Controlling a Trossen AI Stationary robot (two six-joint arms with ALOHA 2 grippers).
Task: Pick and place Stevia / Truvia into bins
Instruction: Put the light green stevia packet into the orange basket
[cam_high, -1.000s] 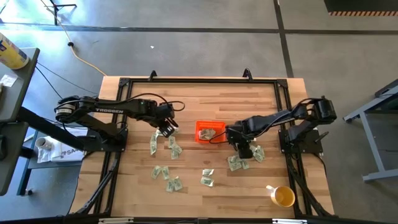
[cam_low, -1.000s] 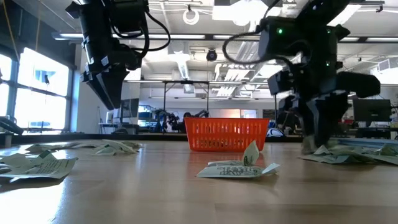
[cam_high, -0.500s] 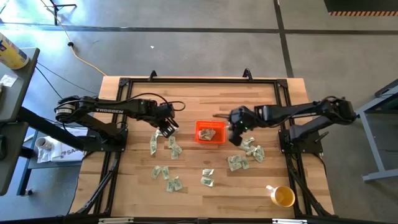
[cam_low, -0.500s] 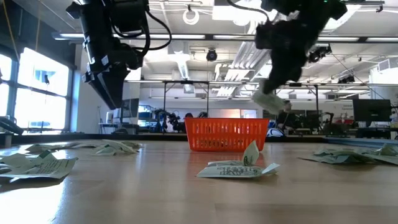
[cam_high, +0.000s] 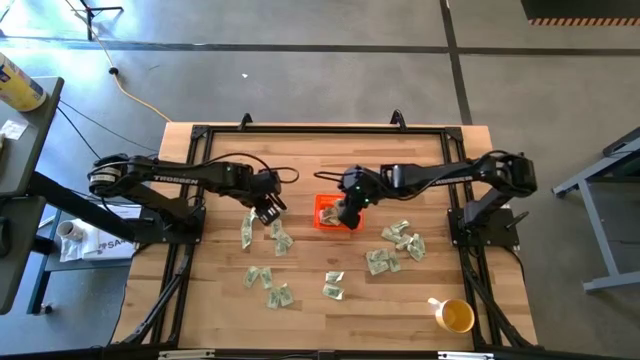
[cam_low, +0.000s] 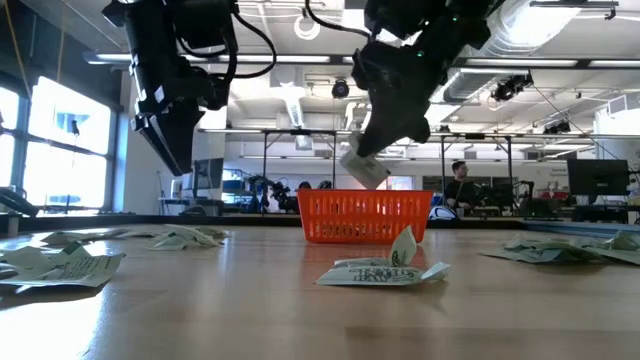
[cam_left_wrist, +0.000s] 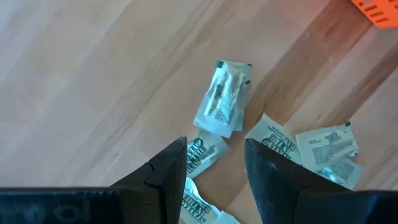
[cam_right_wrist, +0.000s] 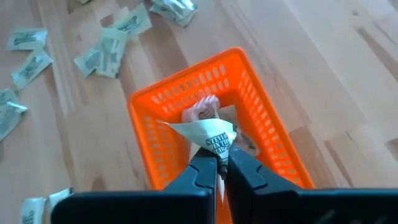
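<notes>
Change since half a second ago: right gripper (cam_right_wrist: 217, 163), then short of the bin's right wall with a packet aloft, is now directly above the orange bin (cam_high: 331, 203); left arm unchanged.

Right gripper: fingers pinched on one Stevia packet (cam_right_wrist: 210, 137), held by its lower edge, the rest fanning out above the tips. In the low view the packet (cam_low: 362, 168) hangs clear above the bin rim (cam_low: 365, 199), not yet released. At least one packet already lies on the bin floor.

Left gripper (cam_left_wrist: 214, 163): fingers parted a moderate gap, nothing between them, hovering over a small cluster of packets (cam_left_wrist: 222, 106) on the tabletop left of the bin.

Bin: near the tabletop's middle, slightly toward the far edge.

Loose packets: group (cam_high: 262, 236) left of the bin; group (cam_high: 398, 245) right of it; a few toward the near edge (cam_high: 333, 284).

Also present: yellow cup (cam_high: 456, 317), near right corner.

Handling, by judgement: packets are very light, thin, limp paper, apt to crumple or flutter; best pinched at an edge or raised corner, dropped from low over the bin.
</notes>
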